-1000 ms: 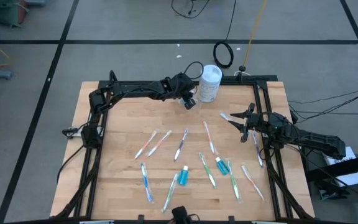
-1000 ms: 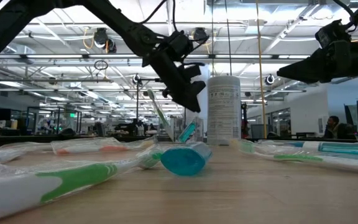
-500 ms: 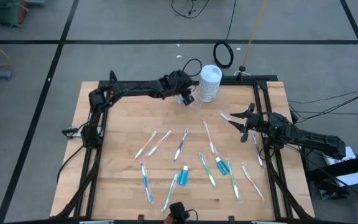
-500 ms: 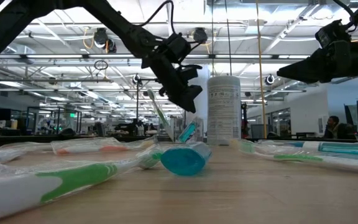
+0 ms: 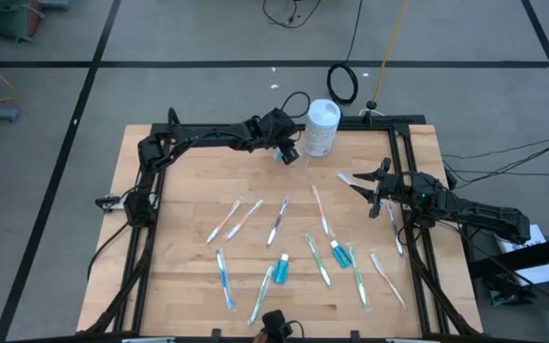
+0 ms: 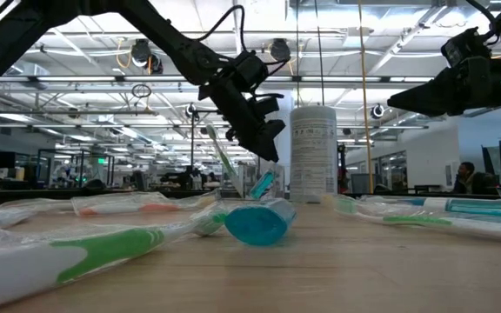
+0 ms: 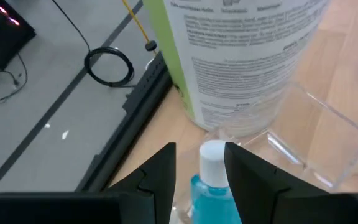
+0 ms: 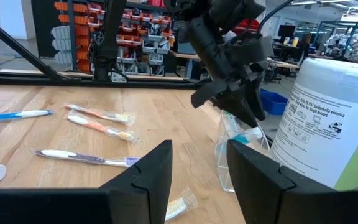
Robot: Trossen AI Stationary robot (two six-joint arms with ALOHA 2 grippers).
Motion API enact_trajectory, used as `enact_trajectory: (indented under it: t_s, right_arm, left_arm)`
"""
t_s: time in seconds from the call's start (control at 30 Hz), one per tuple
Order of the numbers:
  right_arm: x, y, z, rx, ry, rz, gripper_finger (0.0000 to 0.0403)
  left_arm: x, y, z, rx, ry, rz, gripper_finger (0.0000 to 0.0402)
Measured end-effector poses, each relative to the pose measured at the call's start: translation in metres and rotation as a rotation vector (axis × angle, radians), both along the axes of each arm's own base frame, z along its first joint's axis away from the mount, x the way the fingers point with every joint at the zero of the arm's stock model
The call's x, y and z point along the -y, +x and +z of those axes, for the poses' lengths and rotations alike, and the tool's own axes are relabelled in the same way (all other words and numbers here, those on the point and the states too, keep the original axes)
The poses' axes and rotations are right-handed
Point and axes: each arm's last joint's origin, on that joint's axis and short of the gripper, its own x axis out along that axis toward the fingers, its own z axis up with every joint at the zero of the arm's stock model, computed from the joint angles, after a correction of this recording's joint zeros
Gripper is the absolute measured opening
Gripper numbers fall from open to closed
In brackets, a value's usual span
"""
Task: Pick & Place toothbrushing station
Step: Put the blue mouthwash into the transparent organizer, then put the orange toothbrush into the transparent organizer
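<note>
Toothbrushing kit's small blue tube [image 7: 209, 183] stands in the clear plastic cup [image 7: 316, 134], so my left gripper [image 7: 199, 163] hangs above, fingers spread. My right gripper [image 5: 362, 183] waits spread at the table's right edge.

You're working in a large open robotics lab or workshop: beyond the wooden table [image 6: 337, 261] run exposed ceiling trusses [image 6: 76, 83] with strip lights, behind it stand shelves of orange parts bins [image 8: 73, 25], workbenches and monitors.
</note>
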Motion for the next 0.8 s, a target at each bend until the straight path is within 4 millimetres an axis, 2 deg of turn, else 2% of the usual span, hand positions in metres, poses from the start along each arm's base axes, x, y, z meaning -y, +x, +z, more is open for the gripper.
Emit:
enact_trajectory:
  t_s: [0.53, 0.63, 0.8]
  right_arm:
    - [0.0, 0.0, 0.0, 0.003, 0.009, 0.001, 0.0144]
    - [0.0, 0.0, 0.0, 0.004, 0.012, 0.0, 0.0144]
    - [0.0, 0.0, 0.006, 0.061, -0.012, 0.001, 0.0144]
  left_arm:
    - [0.01, -0.009, -0.006, -0.156, -0.048, -0.003, 0.0143]
    - [0.018, -0.016, 0.011, -0.168, -0.051, -0.017, 0.0143]
    - [0.036, -0.041, 0.068, -0.16, -0.005, -0.047, 0.0143]
